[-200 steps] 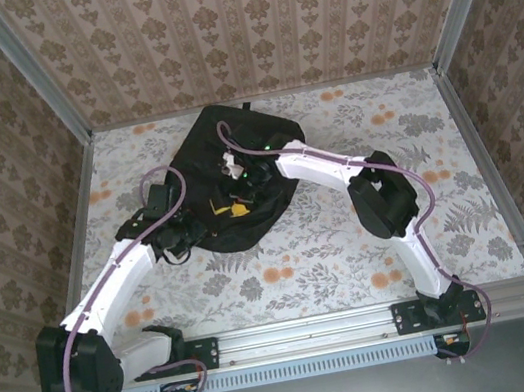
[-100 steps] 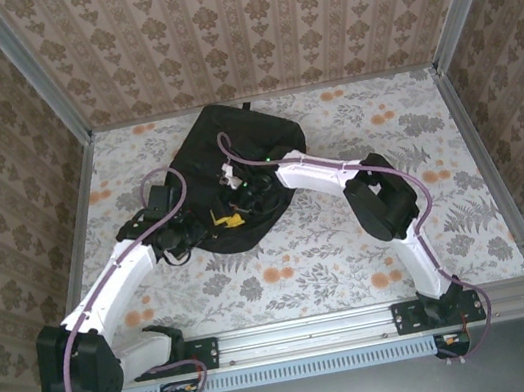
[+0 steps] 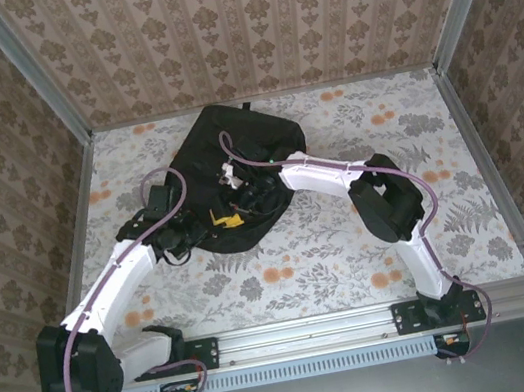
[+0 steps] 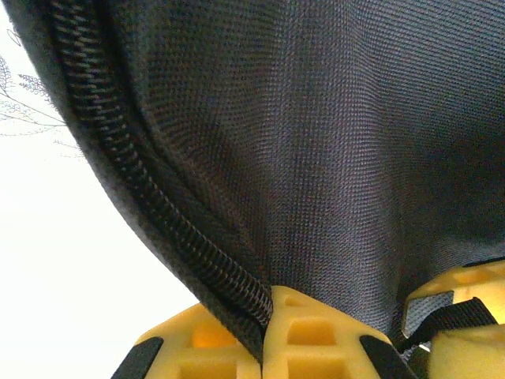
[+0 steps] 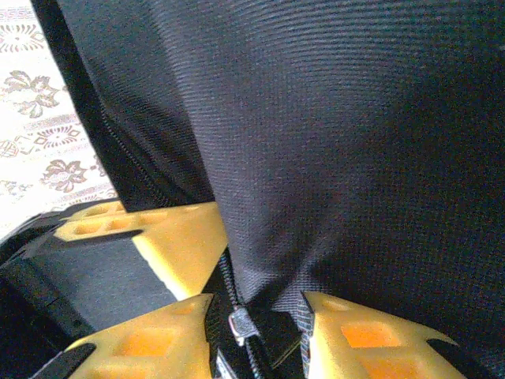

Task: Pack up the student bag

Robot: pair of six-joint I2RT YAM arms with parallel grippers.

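Observation:
The student bag is a large black backpack lying in the middle of the floral table. My left gripper is shut on its zipper edge, the black coil pinched between the yellow fingers. That gripper sits at the bag's near left side. My right gripper reaches in from the right onto the bag's near part. Its yellow fingers stand partly closed with a fold of bag fabric and the metal zipper slider between them. A finger of the left gripper lies just beside.
The table has a floral cloth and is walled by patterned panels on three sides. The arm bases stand on a metal rail at the near edge. Purple cables loop above both arms.
The right gripper's jaws narrowed onto the bag's fabric by the zipper, and the hand shifted slightly toward the near left. The left gripper kept its hold.

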